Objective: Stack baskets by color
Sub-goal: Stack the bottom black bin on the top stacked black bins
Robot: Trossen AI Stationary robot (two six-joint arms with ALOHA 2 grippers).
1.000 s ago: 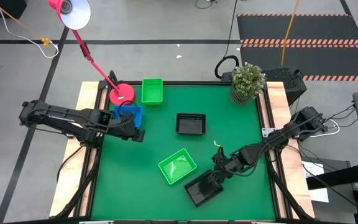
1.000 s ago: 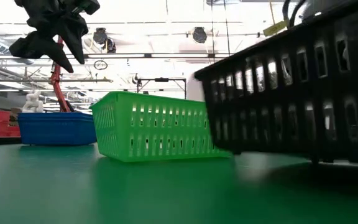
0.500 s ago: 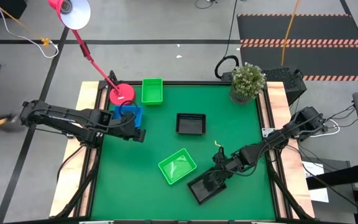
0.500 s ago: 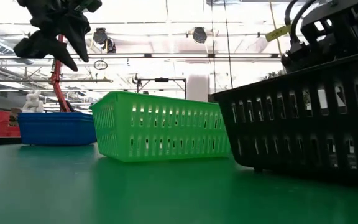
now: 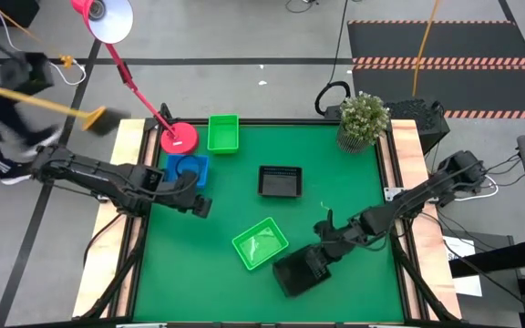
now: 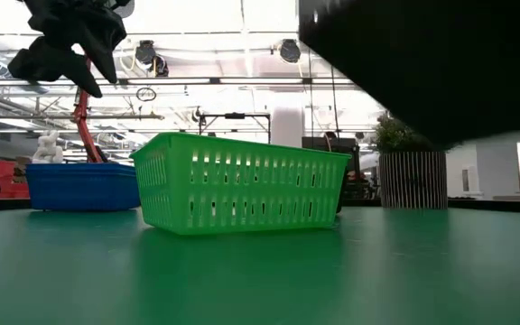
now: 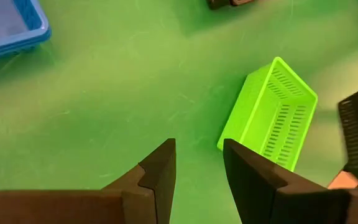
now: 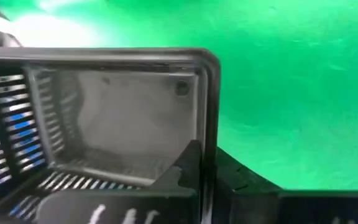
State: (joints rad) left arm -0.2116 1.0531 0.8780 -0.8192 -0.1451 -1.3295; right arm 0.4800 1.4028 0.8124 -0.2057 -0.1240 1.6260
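The right gripper [image 5: 320, 258] is clenched on the rim of a black basket [image 5: 294, 273], apparently lifted off the mat [image 5: 335, 182]. A green basket [image 5: 261, 243] lies just beside it. The left gripper [image 7: 197, 171] hangs with fingers parted, holding nothing, a blue basket [image 5: 188, 169] behind it.

A green basket [image 6: 242, 185] sits on my worktop [image 6: 260, 280], with a blue basket [image 6: 81, 186] farther off to its left. A black basket [image 6: 441, 63] hangs above, near right. A potted plant [image 6: 411, 167] stands far right.
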